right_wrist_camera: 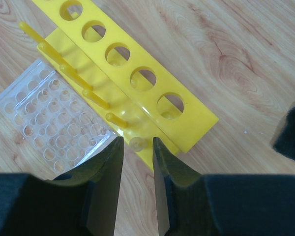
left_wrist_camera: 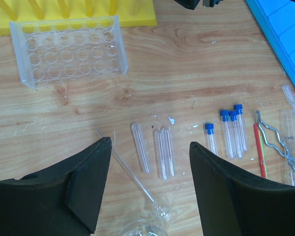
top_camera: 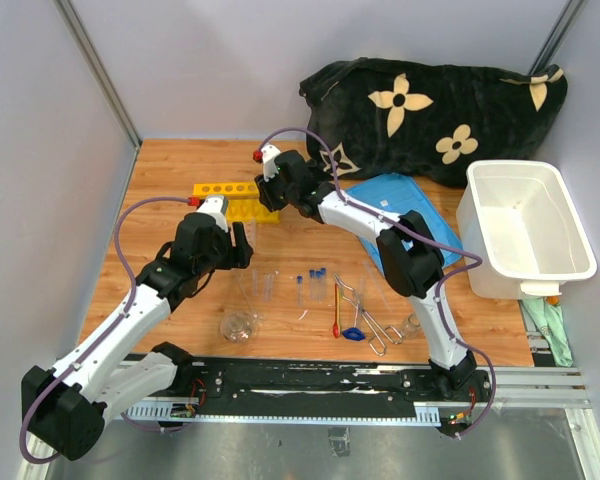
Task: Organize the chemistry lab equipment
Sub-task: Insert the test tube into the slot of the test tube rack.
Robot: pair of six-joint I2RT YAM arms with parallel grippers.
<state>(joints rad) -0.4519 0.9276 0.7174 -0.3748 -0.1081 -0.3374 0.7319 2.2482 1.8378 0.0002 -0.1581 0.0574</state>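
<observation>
While the left gripper [left_wrist_camera: 150, 142] hangs wide open above three uncapped clear glass test tubes [left_wrist_camera: 161, 153] lying on the wooden table [left_wrist_camera: 187, 64], the right gripper [right_wrist_camera: 137, 141] sits low at the near end of the yellow holed tube rack [right_wrist_camera: 137, 78], its jaws narrowly apart around the rounded tip of a clear tube [right_wrist_camera: 137, 144], seemingly touching neither side. Four blue-capped clear test tubes [left_wrist_camera: 226, 135] lie just beside the red-handled spatula [left_wrist_camera: 259, 157] and metal tongs [left_wrist_camera: 278, 145]

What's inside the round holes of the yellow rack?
The yellow rack has five holes in the right wrist view, all with no tube; only the wooden table and parts of its own base show through. The right gripper covers the base's near edge, and the far end runs out of frame.
</observation>
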